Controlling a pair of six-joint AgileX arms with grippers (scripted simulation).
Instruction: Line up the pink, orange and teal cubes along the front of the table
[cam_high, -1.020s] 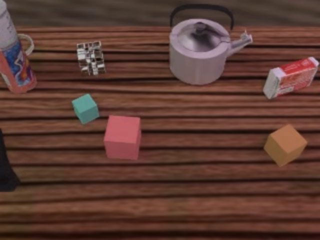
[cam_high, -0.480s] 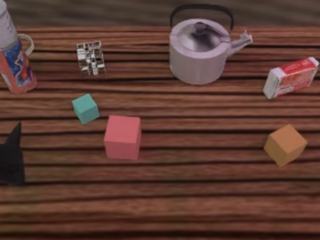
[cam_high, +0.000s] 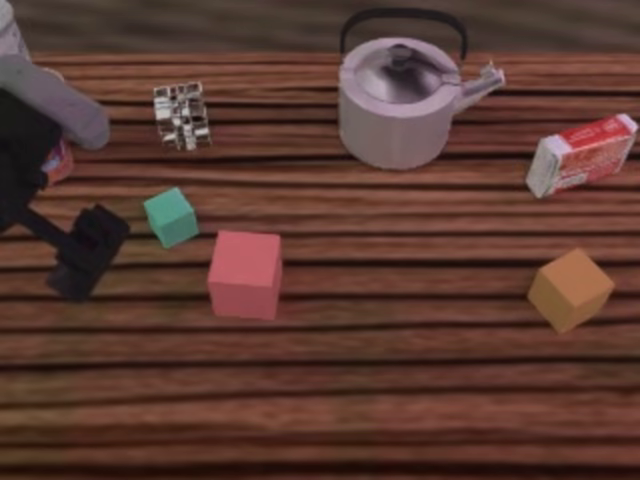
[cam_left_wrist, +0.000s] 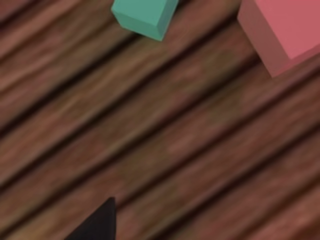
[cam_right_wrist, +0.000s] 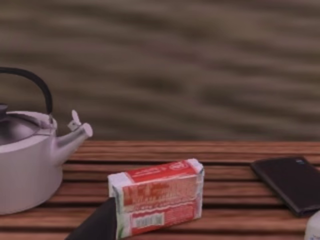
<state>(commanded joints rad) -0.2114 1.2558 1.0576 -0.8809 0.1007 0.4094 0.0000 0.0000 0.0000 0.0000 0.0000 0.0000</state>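
Left gripper (cam_high: 85, 255) hangs beside teal cube (cam_high: 170, 216), holding nothing; finger gap: cannot tell. Pink cube (cam_high: 245, 273) sits just right of teal, mid-table. Orange cube (cam_high: 570, 289) far right. Right arm out of top view. Step: approach to first pick. Next: centre over teal, descend.

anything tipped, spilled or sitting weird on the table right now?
Nothing spilled or damaged. The kettle stands upright. The pink cube, teal cube and orange cube sit flat but scattered, each turned differently, not yet lined up. The red-and-white box lies skewed to the planks. The left claw hovers beside the teal cube.
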